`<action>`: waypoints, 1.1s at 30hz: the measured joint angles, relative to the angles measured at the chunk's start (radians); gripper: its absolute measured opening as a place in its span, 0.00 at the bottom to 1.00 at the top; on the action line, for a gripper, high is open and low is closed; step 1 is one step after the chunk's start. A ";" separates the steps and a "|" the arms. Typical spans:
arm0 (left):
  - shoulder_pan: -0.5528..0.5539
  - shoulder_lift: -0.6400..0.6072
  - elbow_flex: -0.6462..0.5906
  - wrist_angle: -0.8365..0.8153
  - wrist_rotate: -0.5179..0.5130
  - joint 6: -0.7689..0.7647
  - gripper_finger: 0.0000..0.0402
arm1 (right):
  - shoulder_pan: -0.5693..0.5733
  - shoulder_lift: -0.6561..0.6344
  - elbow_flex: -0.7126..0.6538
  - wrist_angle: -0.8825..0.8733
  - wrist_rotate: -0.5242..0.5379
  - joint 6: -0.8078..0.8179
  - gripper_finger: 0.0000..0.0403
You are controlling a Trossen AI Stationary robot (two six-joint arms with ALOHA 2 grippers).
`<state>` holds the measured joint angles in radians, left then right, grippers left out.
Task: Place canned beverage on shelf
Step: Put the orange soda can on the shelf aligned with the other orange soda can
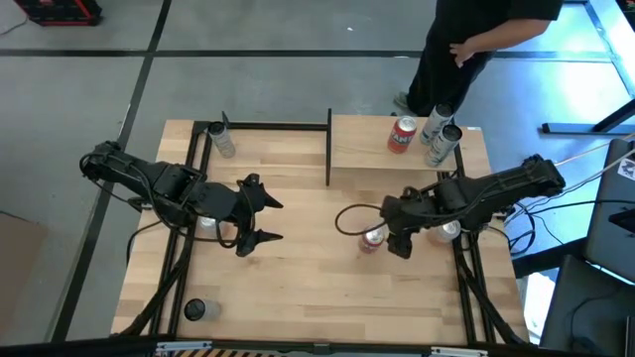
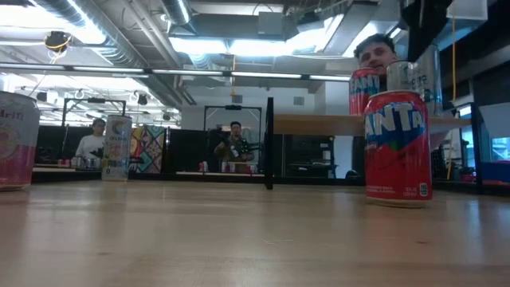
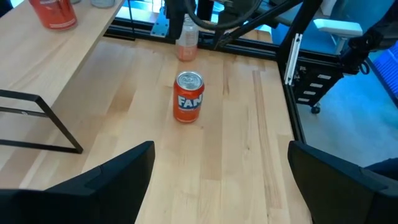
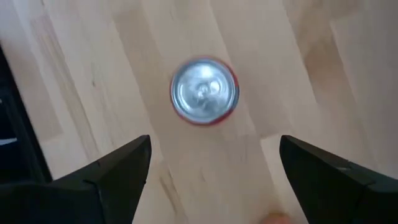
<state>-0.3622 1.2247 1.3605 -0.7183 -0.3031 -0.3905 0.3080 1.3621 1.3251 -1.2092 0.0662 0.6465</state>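
red fanta can [image 4: 204,91] stands upright below the right gripper [image 4: 211,165], fingers apart; rigid, slick, likely heavy if full, best gripped mid-body. left gripper [image 1: 260,220] waits open.

Two dark jointed arms, black looping cables, left pincer [image 1: 260,220], right pincer [image 1: 389,241]

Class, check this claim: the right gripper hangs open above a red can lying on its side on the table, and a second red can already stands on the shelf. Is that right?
One detail is wrong. The red can under the open right gripper stands upright, not on its side: the right wrist view shows its round silver top, and the low view shows it standing. The second red can does stand on the shelf.
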 joint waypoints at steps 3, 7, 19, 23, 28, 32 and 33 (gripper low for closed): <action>0.000 0.000 0.000 0.000 0.000 -0.001 0.89 | 0.000 0.006 0.000 -0.016 0.029 0.036 0.85; 0.000 0.000 0.000 0.000 0.000 -0.001 0.89 | 0.000 0.026 -0.001 0.026 0.096 0.053 0.85; 0.000 0.000 0.000 0.002 0.001 0.000 0.89 | -0.001 0.180 0.000 0.112 0.089 0.053 0.85; 0.000 0.000 0.000 0.002 0.001 0.000 0.89 | -0.001 0.219 0.000 0.108 0.064 0.054 0.85; 0.000 0.000 0.000 0.002 0.000 0.000 0.89 | -0.001 0.260 0.000 0.108 0.081 0.054 0.85; 0.000 0.000 0.000 0.005 0.001 -0.001 0.89 | -0.001 0.295 0.000 0.110 0.095 0.053 0.85; 0.000 0.000 0.000 0.009 0.001 -0.001 0.89 | -0.001 0.303 0.000 0.110 0.096 0.049 0.85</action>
<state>-0.3622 1.2243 1.3605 -0.7091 -0.3023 -0.3912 0.3073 1.6652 1.3247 -1.0993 0.1627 0.6954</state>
